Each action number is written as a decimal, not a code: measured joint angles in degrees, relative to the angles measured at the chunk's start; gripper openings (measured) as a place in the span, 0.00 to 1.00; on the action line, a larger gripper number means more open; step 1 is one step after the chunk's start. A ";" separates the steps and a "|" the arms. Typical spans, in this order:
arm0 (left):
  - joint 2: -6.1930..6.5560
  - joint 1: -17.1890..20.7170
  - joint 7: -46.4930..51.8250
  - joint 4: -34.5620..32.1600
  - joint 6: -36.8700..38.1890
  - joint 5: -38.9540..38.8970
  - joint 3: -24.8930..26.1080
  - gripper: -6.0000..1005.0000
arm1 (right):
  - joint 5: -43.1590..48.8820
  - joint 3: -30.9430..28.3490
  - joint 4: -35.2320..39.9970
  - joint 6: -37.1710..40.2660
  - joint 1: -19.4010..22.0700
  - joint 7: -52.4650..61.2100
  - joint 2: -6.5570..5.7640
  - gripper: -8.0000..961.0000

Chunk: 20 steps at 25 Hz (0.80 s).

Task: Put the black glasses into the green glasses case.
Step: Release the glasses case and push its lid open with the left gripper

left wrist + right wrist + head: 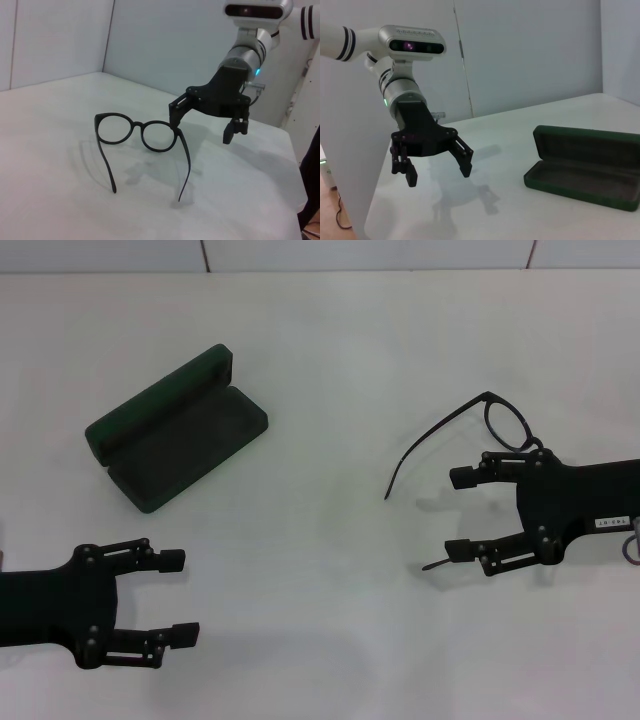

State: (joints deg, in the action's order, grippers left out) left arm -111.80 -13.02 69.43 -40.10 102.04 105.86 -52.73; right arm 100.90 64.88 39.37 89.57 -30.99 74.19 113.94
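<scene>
Table [330, 570]: white, matte; a broad bare stretch lies between case and glasses.
Green glasses case [175, 430]: on the robot's left half, lid swung fully back; rounded corners, velvety dark green shell, dark lining; well apart from the table edges in the head view.
Black glasses [470, 430]: on the right half, resting on the table; thin black frame, 2 roundish clear lenses, 2 slender curved temples spread toward the case.
Right gripper [462, 515]: jaws wide apart, near the glasses' lens end, holding nothing; 1 finger [176, 107] just beside the frame.
Left gripper [180, 598]: near the table's front, below the case; jaws spread, holding nothing.
</scene>
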 joint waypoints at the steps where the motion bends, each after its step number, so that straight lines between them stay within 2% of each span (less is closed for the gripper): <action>1: 0.00 0.01 0.03 0.00 -0.01 0.00 0.00 0.87 | 0.00 0.05 0.00 -0.01 0.02 0.09 -0.01 0.92; 14: 0.00 -0.15 0.49 -0.02 0.00 0.01 0.04 0.87 | 0.00 0.26 0.00 0.26 0.25 0.17 -0.04 0.92; 17: -0.10 -0.58 2.71 -0.63 0.22 -0.57 2.31 0.86 | 0.00 0.32 0.00 0.31 0.24 0.17 -0.03 0.92; 20: -0.71 -1.23 8.36 -3.99 0.11 -0.27 5.62 0.86 | 0.00 0.33 0.00 0.66 0.12 0.18 -0.04 0.92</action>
State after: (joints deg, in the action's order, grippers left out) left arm -112.51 -14.25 77.79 -44.09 102.15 105.60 -47.11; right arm 100.90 65.22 39.37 90.23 -30.87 74.36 113.90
